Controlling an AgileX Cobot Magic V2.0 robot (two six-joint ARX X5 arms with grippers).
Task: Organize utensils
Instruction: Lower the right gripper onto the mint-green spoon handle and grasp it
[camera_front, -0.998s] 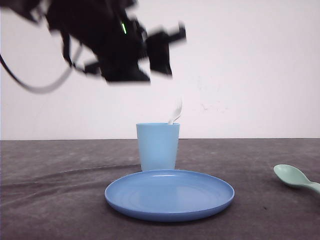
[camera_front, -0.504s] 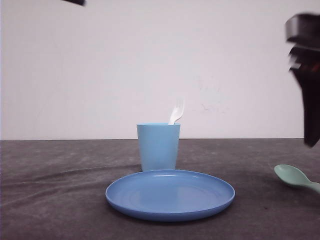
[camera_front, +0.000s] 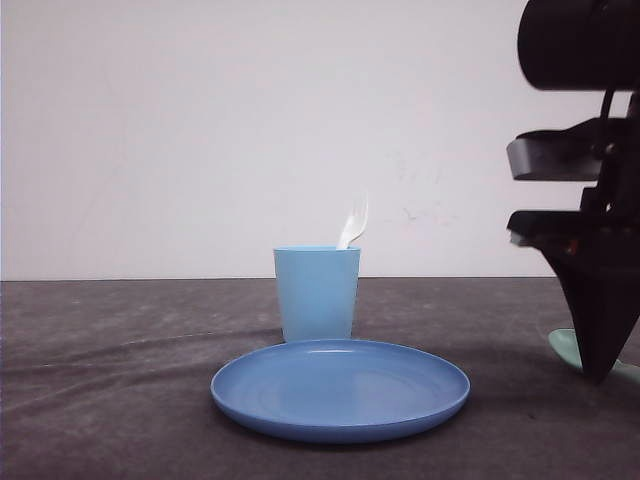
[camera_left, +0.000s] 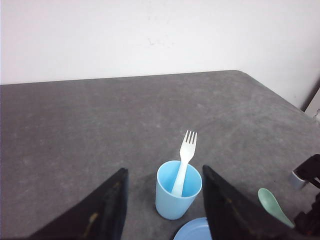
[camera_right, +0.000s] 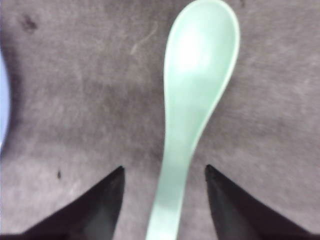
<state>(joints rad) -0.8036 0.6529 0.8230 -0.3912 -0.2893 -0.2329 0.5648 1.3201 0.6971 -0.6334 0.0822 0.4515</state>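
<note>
No text, label, brand, number or sign can be read on anything in these views.

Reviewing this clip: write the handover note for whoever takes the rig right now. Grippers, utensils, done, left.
Left gripper: open, empty, above the cup.
Right gripper: open, fingers straddling the spoon handle, not yet closed.
Fork: standing in the cup, tines up. Done.
Spoon: lying on the table, to the right of the plate.
Left: probably close on the spoon, lift it and put it in the cup with the fork.
</note>
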